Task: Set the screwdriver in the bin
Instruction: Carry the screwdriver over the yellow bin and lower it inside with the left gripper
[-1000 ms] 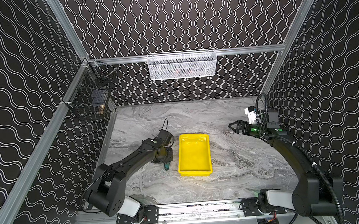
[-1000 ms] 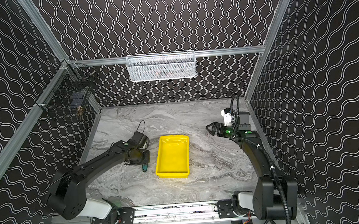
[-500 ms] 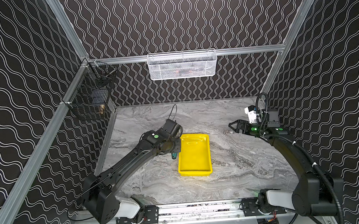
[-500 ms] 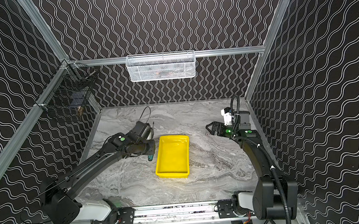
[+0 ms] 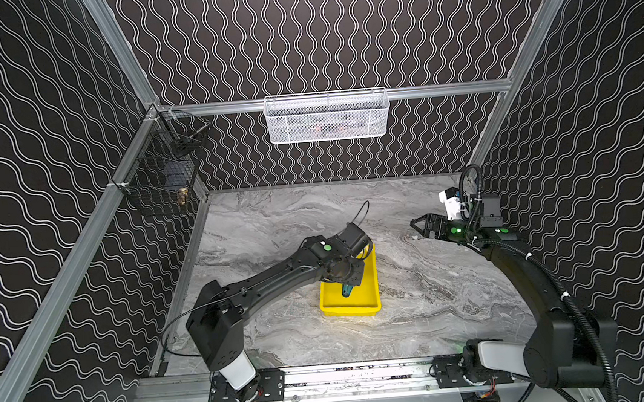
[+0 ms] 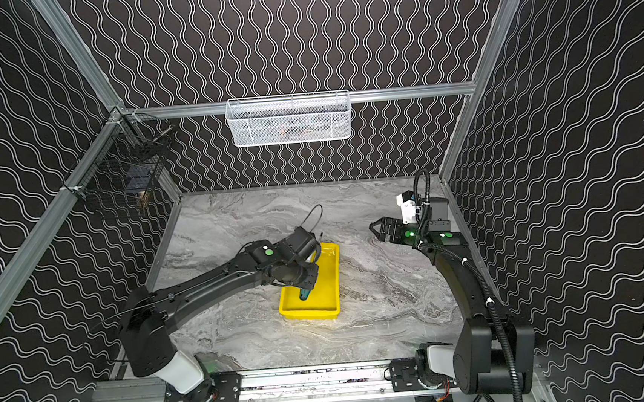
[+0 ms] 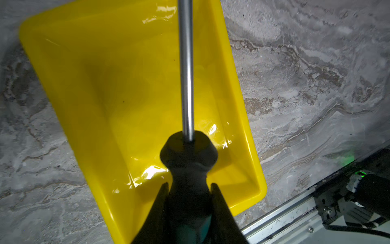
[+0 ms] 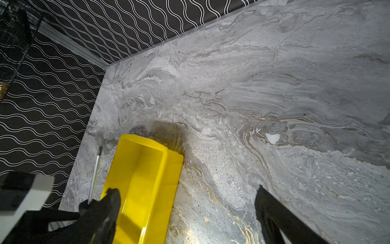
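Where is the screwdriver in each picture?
Top view: the screwdriver shows its green handle end over the middle of the yellow bin.
Top view: same spot, over the bin's middle.
Left wrist view: it fills the middle, with its handle pinched in the left tool and its shaft over the bin.
Right wrist view: only the thin shaft shows, next to the bin's rim.
Shared landmark: the yellow bin, seen in all four.

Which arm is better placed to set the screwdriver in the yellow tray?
Left: the left gripper holds the screwdriver over the tray. The right gripper hangs open and empty, off to the side.
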You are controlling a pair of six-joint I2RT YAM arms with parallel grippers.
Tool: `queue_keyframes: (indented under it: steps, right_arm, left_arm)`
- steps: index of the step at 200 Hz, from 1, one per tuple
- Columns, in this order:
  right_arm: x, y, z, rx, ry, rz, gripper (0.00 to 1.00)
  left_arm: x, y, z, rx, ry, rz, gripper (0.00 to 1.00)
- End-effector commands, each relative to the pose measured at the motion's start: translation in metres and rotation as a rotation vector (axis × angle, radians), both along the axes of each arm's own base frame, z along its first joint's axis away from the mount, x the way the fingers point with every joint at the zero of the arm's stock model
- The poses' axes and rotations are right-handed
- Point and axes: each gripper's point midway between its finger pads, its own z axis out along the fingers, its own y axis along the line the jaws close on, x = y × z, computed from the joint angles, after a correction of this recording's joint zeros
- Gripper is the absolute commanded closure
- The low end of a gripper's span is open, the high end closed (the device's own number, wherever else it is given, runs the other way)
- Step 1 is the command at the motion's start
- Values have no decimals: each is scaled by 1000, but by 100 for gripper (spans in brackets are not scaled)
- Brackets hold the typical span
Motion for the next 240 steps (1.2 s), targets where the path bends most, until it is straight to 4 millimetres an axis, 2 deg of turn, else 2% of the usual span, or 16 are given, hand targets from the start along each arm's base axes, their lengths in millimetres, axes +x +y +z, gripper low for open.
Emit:
queue_keyframes:
  steps: [1, 63, 80, 109, 128, 208, 240]
  right_arm:
    - [-1, 1, 0, -4, -6, 5, 1]
    - [-2, -1, -1, -17, -4, 4, 1]
    - [-1, -2, -3, -18, -1, -2, 1]
    - [0, -1, -5, -19, 6, 1, 1]
    - [0, -1, -5, -13, 8, 3, 1]
    - [2, -1, -11, -18, 21, 1, 1]
    - [3, -3, -10, -22, 20, -1, 1]
  left_arm:
    - [1, -6, -20, 11, 19, 2, 100]
    - [1, -6, -71, 91, 54, -13, 99]
    - [3, -1, -81, 122, 50, 5, 95]
    - [2, -1, -98, 133, 66, 8, 83]
    - [2, -2, -106, 140, 80, 9, 80]
    - [5, -3, -118, 172, 89, 9, 62]
    - [6, -3, -118, 177, 88, 12, 48]
